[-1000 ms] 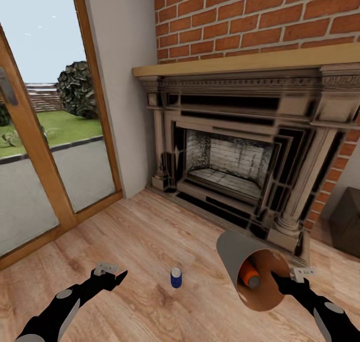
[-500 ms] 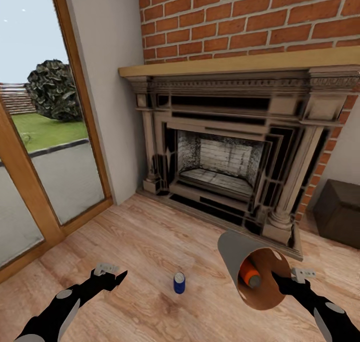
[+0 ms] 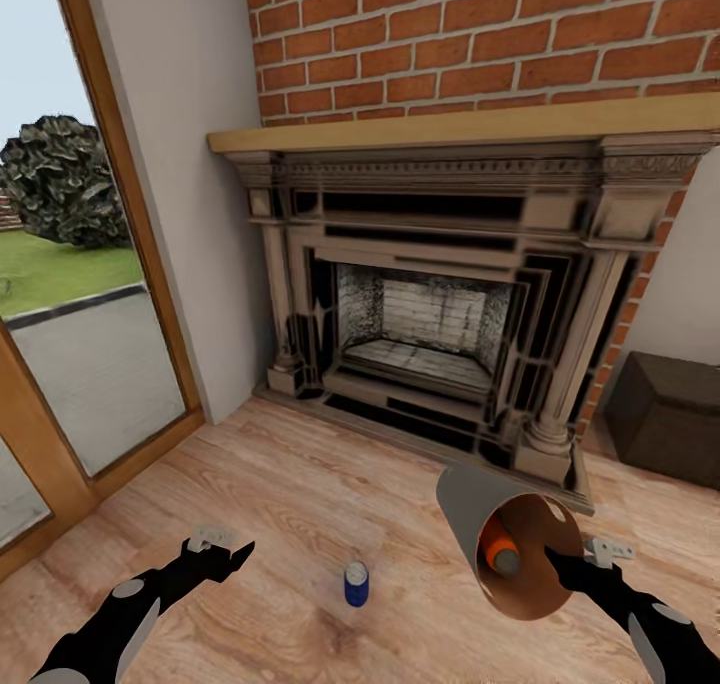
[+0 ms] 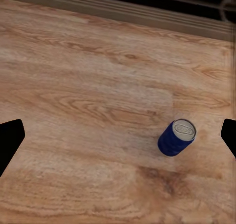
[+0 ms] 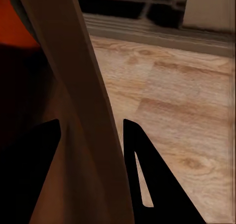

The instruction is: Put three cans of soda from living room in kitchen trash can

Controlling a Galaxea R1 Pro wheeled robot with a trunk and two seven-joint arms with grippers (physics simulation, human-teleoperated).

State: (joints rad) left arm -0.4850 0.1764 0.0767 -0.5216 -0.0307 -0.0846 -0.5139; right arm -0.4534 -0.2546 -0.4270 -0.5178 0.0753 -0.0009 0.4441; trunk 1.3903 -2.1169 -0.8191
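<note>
Down on the wood floor, at about six o'clock from the fireplace, a blue soda can stands upright and alone, untouched. Over the last second the whole room has slid leftward across the head view: the glass door has narrowed and a dark cabinet has come further into view at three o'clock. That is the robot turning, not the things moving; both arms sit just where they were relative to the body. I take it the robot is squaring up to the blue can, the next one to collect.

The left gripper hovers at nine o'clock from that can, well apart from it, jaws spread wide and empty; its wrist view looks down on the can's grey top. The right gripper is closed on the rim of the trash can, one finger inside the wall and one outside. The bin is tilted, its mouth toward the robot, with an orange can lying inside.

A third can I cannot find. The bin's far depth is hidden.
</note>
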